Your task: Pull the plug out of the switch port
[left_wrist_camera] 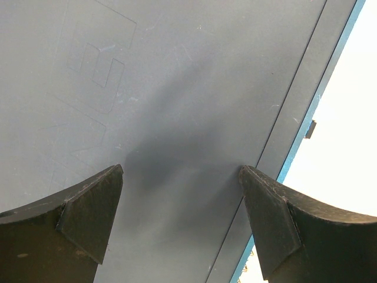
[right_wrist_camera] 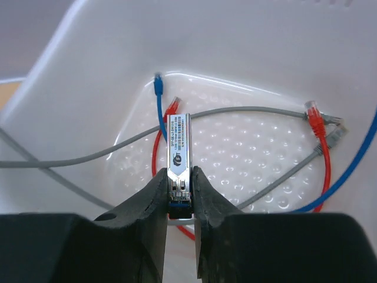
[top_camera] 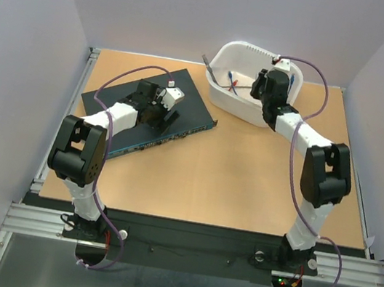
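Observation:
The switch (top_camera: 186, 87) lies flat and dark on the left half of the table, its blue front edge (left_wrist_camera: 330, 76) facing the table's middle. My left gripper (top_camera: 167, 116) hovers close over its top (left_wrist_camera: 177, 71), jaws open and wide apart (left_wrist_camera: 181, 177) with nothing between them. In the right wrist view, the plug (right_wrist_camera: 178, 153) is a slim silver module with a printed label. My right gripper (right_wrist_camera: 179, 177) is shut on its near end and holds it over the white tub (top_camera: 240, 52). In the top view, the right gripper (top_camera: 264, 89) reaches into that tub.
The tub (right_wrist_camera: 235, 47) holds loose cables: a red one (right_wrist_camera: 323, 147), a blue one (right_wrist_camera: 159, 106) and a grey one (right_wrist_camera: 247, 110). A dark cable end sticks out over the tub's left rim (top_camera: 207, 63). White walls close in the table on three sides.

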